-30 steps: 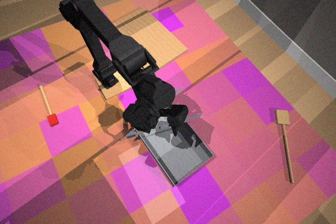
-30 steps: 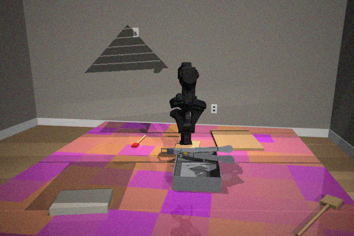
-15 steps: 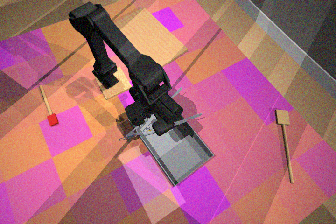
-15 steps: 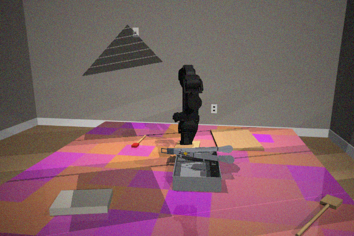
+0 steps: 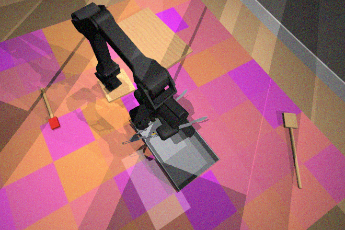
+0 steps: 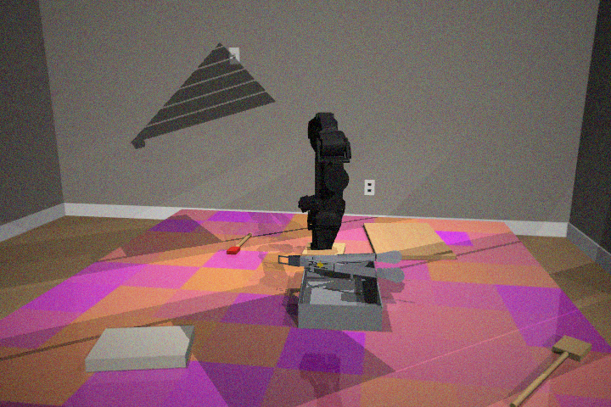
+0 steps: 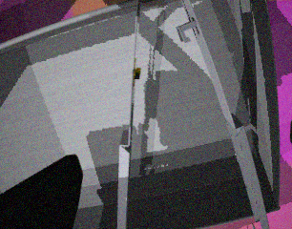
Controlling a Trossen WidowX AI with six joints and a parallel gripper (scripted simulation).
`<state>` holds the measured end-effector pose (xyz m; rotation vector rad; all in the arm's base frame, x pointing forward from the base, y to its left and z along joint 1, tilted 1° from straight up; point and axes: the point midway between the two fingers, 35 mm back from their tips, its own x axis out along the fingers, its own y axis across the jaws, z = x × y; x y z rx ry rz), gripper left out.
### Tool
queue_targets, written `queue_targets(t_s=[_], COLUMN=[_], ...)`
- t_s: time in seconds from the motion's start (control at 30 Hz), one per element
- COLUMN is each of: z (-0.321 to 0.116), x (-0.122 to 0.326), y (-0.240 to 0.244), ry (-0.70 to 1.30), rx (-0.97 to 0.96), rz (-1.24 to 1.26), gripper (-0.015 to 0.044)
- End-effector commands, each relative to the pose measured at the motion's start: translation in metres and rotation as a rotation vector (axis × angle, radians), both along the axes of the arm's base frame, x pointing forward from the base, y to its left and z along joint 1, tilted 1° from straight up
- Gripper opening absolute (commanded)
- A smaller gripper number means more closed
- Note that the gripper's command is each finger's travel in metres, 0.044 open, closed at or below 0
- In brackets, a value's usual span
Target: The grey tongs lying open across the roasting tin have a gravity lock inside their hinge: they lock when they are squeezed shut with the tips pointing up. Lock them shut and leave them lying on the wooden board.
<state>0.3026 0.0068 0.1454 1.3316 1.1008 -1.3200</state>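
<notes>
The grey tongs (image 5: 193,122) (image 6: 354,258) (image 7: 251,181) lie spread open across the roasting tin (image 5: 189,160) (image 6: 339,316) (image 7: 65,105). Their hinge end with a wire loop sticks out past the tin's left side in the top and exterior views, and their two tips past its right side. The wooden board (image 5: 148,32) (image 6: 402,237) lies behind the tin, with nothing on it. My gripper (image 7: 186,148) is open and empty, pointing down over the tongs. Both tong arms show between its spread fingers in the wrist view. The arm hides the middle of the tongs in the top view.
A red-headed tool (image 5: 54,122) (image 6: 233,249) lies to the left. A long-handled wooden tool (image 5: 290,120) (image 6: 571,348) lies to the right. A pale flat block (image 6: 140,342) lies at the front left in the exterior view. The tin's raised walls surround the space below the gripper.
</notes>
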Motion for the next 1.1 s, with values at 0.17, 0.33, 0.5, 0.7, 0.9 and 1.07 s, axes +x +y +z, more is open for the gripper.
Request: queue_targets(t_s=[0.17, 0.33, 0.5, 0.7, 0.9, 1.07], z=[-0.016, -0.024, -0.032, -0.042, -0.052, -0.060], x=[0.002, 0.003, 0.003, 0.004, 0.004, 0.004], y=[0.001, 0.001, 0.001, 0.000, 0.000, 0.000], ry=[0.004, 0.004, 0.004, 0.004, 0.004, 0.004], rx=[0.006, 0.006, 0.006, 0.006, 0.005, 0.005], rz=[-0.004, -0.004, -0.004, -0.004, -0.004, -0.004], gripper=[0.0440, 0.0440, 0.0440, 0.0440, 0.0440, 0.0440])
